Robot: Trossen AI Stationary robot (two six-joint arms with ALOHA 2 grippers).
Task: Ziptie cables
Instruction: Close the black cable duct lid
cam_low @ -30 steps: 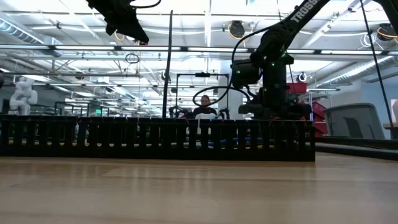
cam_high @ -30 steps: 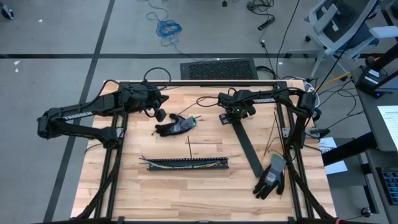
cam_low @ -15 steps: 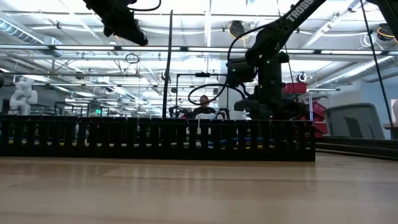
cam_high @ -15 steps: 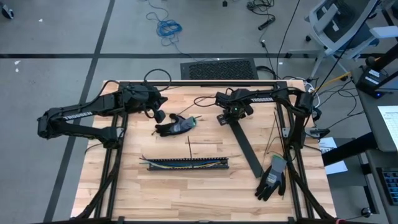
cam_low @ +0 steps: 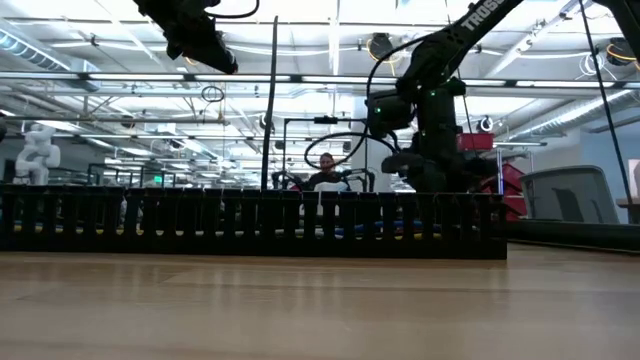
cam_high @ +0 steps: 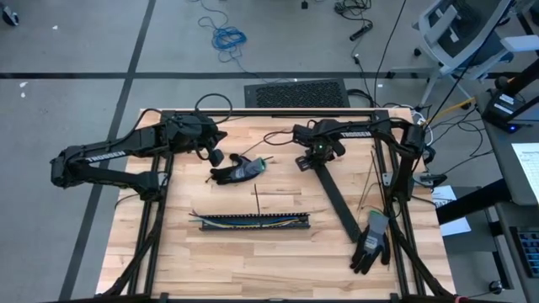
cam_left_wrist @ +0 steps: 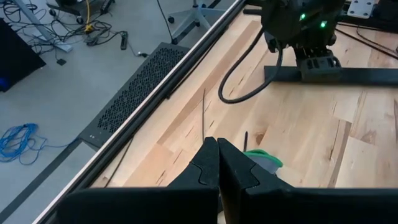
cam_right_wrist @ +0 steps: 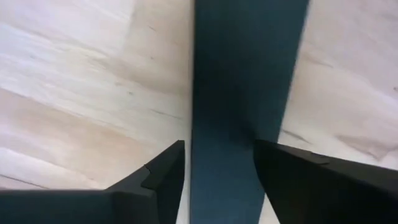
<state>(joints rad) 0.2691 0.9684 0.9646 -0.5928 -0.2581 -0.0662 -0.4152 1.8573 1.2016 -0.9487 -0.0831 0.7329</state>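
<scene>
The cables (cam_high: 244, 220), thin yellow, blue and white wires, lie inside the black slotted duct (cam_high: 253, 225) near the table's front; in the low view bits of them show through the duct's slots. A thin black strip (cam_high: 255, 199) rises from the duct. My right gripper (cam_high: 310, 158) stands over the far end of a long black flat bar (cam_high: 333, 198) that lies slanted on the table. My left gripper (cam_high: 216, 156) is shut and raised high (cam_low: 205, 45), beside a black glove (cam_high: 236, 172). Beyond its shut fingertips (cam_left_wrist: 217, 144) the left wrist view shows a thin dark line (cam_left_wrist: 204, 115). My right gripper (cam_right_wrist: 219, 149) has its two fingers part open above the flat bar's far end (cam_right_wrist: 242, 93). The fingers (cam_right_wrist: 165, 171) come from above, pointing down, across the bar's width. The bar lies flat on the table, its near end (cam_high: 355, 236) against the grey-black glove.
A grey-black glove (cam_high: 370, 241) lies at the bar's near end by the right frame post. Dark frame rails (cam_high: 269, 112) edge the table on the far, left and right sides. Bare wood (cam_high: 278, 261) shows in front of the duct. A person (cam_low: 327, 172) sits in the room behind.
My right gripper shifted slightly toward the table's left and back again over the flat bar's far end. The bar pivoted: its near end swung toward the table's right edge and pushed the grey-black glove a little right and nearer.
</scene>
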